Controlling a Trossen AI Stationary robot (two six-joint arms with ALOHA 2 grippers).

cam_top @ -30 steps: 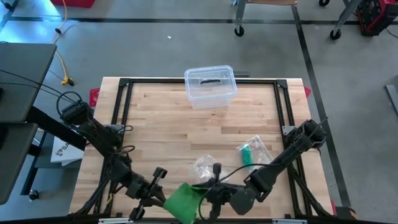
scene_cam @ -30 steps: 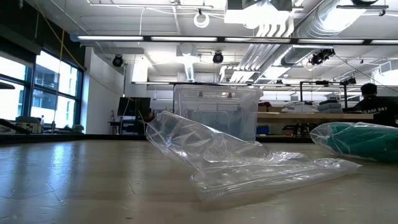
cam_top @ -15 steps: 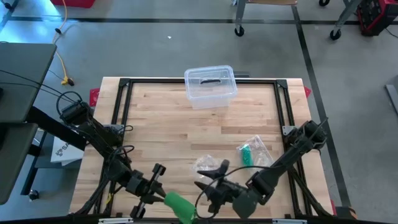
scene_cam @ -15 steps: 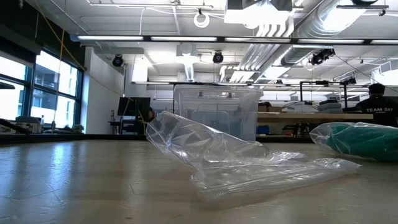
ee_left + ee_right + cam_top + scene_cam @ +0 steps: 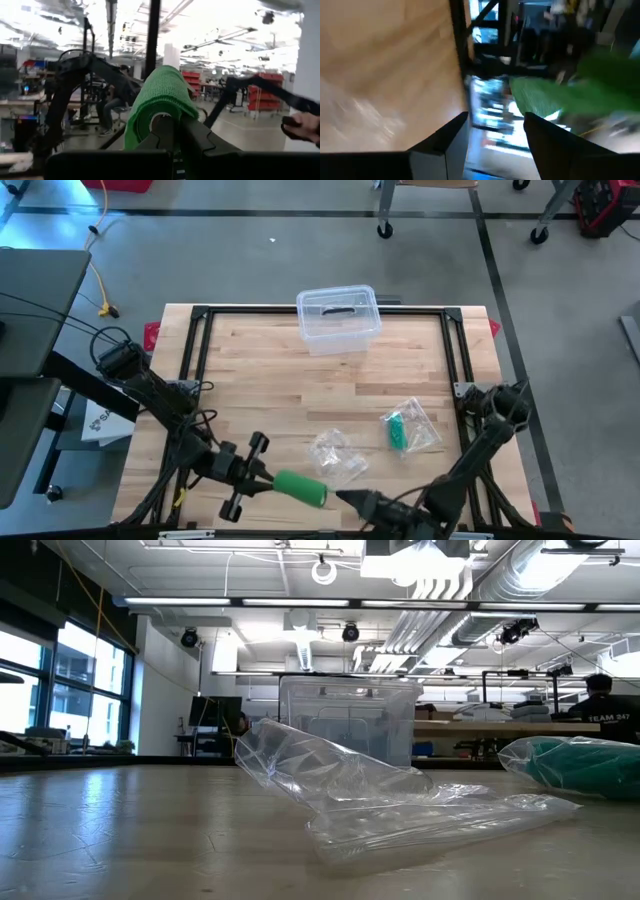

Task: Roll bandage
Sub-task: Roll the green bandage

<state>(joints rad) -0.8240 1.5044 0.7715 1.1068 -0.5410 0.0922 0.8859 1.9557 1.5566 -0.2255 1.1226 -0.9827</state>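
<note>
A clear plastic box (image 5: 338, 318) with a dark thing inside is standing at the far edge of the wooden tabletop (image 5: 270, 395). An empty crumpled clear bag (image 5: 337, 455) is lying near the front. Just to its right, another clear bag (image 5: 408, 425) is holding something green. A person (image 5: 603, 703) is sitting in the room behind.

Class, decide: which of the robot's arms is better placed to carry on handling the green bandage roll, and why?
Left. The left gripper is shut on the green bandage roll, while the right gripper is open, empty, beside the roll's end.
</note>
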